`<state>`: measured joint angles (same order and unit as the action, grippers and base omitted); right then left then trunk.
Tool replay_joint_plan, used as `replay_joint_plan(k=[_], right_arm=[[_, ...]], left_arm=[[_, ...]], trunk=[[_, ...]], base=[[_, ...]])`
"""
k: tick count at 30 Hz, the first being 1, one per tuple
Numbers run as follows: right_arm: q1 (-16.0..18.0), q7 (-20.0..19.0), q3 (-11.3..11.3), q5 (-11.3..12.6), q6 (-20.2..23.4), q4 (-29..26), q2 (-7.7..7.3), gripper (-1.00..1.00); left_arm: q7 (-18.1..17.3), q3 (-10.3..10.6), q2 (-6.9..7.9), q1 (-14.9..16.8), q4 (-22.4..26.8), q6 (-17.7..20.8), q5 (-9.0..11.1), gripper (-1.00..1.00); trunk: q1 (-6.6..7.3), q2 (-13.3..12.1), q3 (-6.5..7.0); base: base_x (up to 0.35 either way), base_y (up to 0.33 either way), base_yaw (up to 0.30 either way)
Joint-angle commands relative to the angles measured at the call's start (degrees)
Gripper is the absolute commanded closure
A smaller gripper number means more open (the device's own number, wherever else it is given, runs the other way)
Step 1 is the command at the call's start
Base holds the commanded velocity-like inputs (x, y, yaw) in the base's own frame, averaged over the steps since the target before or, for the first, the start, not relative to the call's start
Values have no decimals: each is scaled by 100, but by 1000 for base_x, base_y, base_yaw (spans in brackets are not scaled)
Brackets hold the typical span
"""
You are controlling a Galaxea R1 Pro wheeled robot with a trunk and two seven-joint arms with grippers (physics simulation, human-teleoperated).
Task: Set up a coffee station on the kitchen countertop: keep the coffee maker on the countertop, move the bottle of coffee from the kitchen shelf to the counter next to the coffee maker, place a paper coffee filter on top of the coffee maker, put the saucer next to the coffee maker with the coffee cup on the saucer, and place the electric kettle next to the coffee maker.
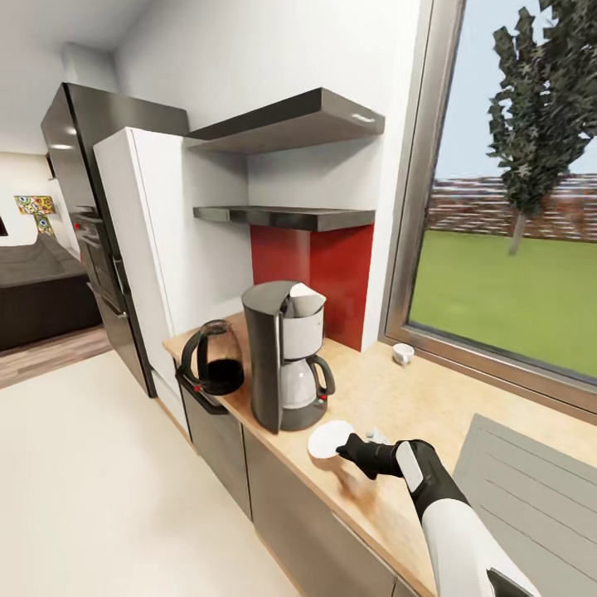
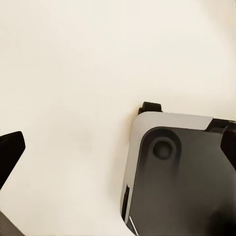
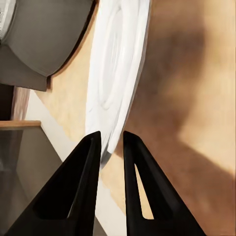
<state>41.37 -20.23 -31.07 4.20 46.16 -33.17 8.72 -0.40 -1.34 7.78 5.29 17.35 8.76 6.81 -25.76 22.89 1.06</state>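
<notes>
The black and silver coffee maker (image 1: 286, 356) stands on the wooden countertop (image 1: 390, 398), with a white paper filter (image 1: 303, 295) on its top. To its left sits the dark electric kettle (image 1: 212, 356). My right gripper (image 1: 344, 452) (image 3: 109, 147) is shut on the rim of the white saucer (image 1: 328, 437) (image 3: 118, 73). It holds the saucer tilted, just right of the coffee maker near the counter's front edge. A small white coffee cup (image 1: 403, 353) rests by the window. My left gripper (image 2: 118, 147) hangs open over the pale floor.
Two dark wall shelves (image 1: 290, 217) hang above the coffee maker, against a red backsplash. A grey ribbed drainboard (image 1: 531, 489) lies on the counter at the right. A tall white cabinet (image 1: 141, 249) and a black oven column (image 1: 87, 224) stand to the left. My robot's base (image 2: 182, 177) is below the left wrist.
</notes>
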Motion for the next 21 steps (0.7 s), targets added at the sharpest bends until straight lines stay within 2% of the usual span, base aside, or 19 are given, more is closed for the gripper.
replay_joint_plan(k=[1, 2, 12, 21], right_arm=[[3, 2, -40, -33, 30, -5, 7, 100], [3, 2, -40, -33, 31, -5, 7, -100], [3, 2, -42, -33, 33, -5, -2, -100], [3, 2, -43, -33, 33, -15, 10, -100]], left_arm=[[-4, -10, -5, -2, 13, 38, 57, -100], [-4, -8, -8, -2, 14, 38, 56, -100], [-4, -7, 4, -2, 14, 38, 57, -100], [-4, -7, 4, -3, 6, 38, 57, -100]], trunk=[[-3, 3, -3], [-3, 3, -3], [-3, 3, -3], [-3, 3, -3]], base=[[54, 18, 0], [22, 7, 0], [-10, 1, 0], [-295, 6, 0]])
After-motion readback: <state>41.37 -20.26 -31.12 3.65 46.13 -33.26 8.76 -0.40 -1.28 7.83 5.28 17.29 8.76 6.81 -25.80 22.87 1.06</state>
